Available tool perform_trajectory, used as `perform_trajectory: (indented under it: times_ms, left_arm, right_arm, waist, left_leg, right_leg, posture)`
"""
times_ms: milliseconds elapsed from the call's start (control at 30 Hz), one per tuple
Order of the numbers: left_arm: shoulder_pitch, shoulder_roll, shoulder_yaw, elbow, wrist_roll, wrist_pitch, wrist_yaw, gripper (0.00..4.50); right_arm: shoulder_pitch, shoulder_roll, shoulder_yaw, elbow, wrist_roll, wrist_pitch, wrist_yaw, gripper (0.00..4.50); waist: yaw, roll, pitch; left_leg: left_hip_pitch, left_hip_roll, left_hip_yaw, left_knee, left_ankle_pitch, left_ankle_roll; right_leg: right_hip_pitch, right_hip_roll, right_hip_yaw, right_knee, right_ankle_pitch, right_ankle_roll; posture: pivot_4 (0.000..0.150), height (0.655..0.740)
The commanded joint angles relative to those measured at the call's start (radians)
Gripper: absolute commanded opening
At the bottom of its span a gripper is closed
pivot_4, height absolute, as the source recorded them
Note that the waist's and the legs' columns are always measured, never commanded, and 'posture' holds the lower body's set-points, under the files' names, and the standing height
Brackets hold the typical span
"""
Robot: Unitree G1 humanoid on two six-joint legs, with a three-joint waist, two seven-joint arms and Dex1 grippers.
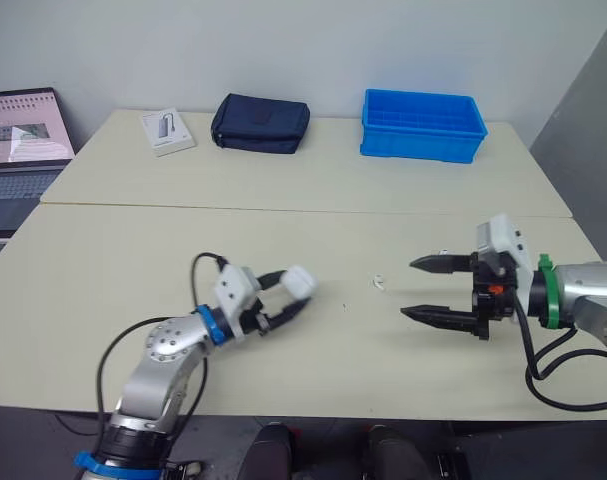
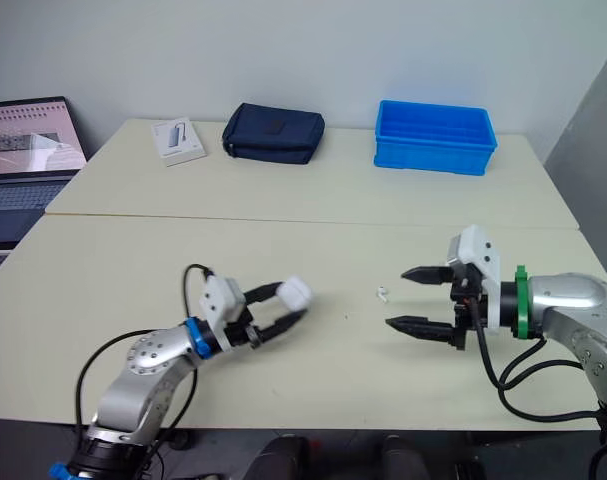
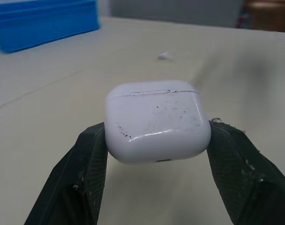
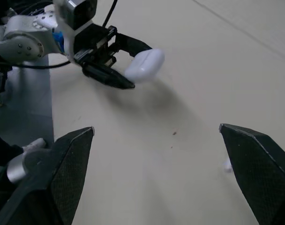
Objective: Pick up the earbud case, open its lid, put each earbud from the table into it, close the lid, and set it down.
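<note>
**Counter** (image 1: 313, 235): pale beige top made of two slabs. A seam runs across the upper middle of the head views.

**Left hand** (image 1: 294, 293): lower left of centre in the head views. Its two black fingers are clamped on the earbud case, one on each opposite side.

**Earbud case** (image 3: 157, 121): white, rounded and scuffed with dark specks. It is pinched between the left hand's fingers and held just above the counter, with its shadow beneath. The lid is down, and its seam shows as a thin line near the upper edge. In the head views the case sits just left of centre in the frame.

**Right hand** (image 1: 408, 288): right of centre in the head views, pointing toward the left hand. Its fingers are spread wide apart and hold nothing.

**Earbud** (image 1: 379, 283): one small white piece lying on the counter between the two hands. It is nearer the right hand's fingertips and apart from both hands.

**Blue bin** (image 1: 422, 125): open plastic tray on the far slab, upper right of the frame.

**Dark pouch** (image 1: 260, 123): navy soft case on the far slab at upper centre, left of the bin.

**White box** (image 1: 167, 131): flat, with a grey item printed on it, lying just left of the pouch.

**Laptop** (image 1: 21, 140): open with its screen lit, at the upper left edge of the frame beside the counter.
</note>
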Motion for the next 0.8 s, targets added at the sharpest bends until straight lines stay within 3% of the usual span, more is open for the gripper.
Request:
perform_trajectory:
  times_ms: [33, 200, 333, 733, 800]
  left_arm:
    - [-0.03, -0.003, -0.025, 0.008, 0.037, -0.143, -0.046, 2.77]
    - [-0.102, -0.029, -0.058, 0.106, 0.075, -0.339, -0.105, 2.77]
    - [-0.139, -0.043, -0.07, 0.16, 0.078, -0.44, -0.137, 2.77]
    - [-0.152, -0.063, -0.095, 0.178, 0.078, -0.52, -0.141, 2.77]
    - [-0.145, -0.061, -0.096, 0.174, 0.073, -0.511, -0.135, 2.77]
  right_arm:
    - [-0.035, 0.051, -0.023, -0.048, 0.155, 0.151, -0.148, 4.5]
    - [-0.078, 0.186, -0.006, -0.007, 0.397, 0.273, -0.384, 4.5]
    - [-0.117, 0.249, 0.025, 0.054, 0.507, 0.302, -0.551, 4.5]
    - [-0.157, 0.302, 0.125, 0.157, 0.642, 0.279, -0.733, 4.5]
    - [-0.16, 0.303, 0.129, 0.167, 0.658, 0.273, -0.742, 4.12]
  waist:
    - [0.0, 0.0, 0.0]
    - [0.002, 0.0, 0.0]
    - [0.0, 0.0, 0.0]
    - [-0.008, 0.0, 0.0]
    - [-0.01, 0.0, 0.0]
  left_leg:
    - [0.0, 0.0, 0.0, 0.0, 0.0, 0.0]
    - [0.0, 0.002, -0.002, 0.001, 0.0, 0.0]
    - [-0.001, 0.002, -0.002, 0.001, 0.0, 0.0]
    - [-0.001, 0.003, -0.003, 0.001, 0.0, 0.001]
    - [-0.001, 0.003, -0.003, 0.001, 0.0, 0.001]
  right_leg:
    - [0.0, 0.002, 0.0, 0.0, 0.0, -0.001]
    - [0.0, 0.007, 0.0, 0.0, 0.001, -0.003]
    - [0.0, 0.009, 0.001, 0.0, 0.001, -0.003]
    - [0.0, 0.01, 0.001, 0.001, 0.001, -0.002]
    - [-0.001, 0.01, 0.001, 0.001, 0.001, -0.002]
  posture:
    - [0.15, 0.7218]
    - [0.15, 0.7218]
    - [0.15, 0.7218]
    - [0.15, 0.7218]
    - [0.15, 0.7218]
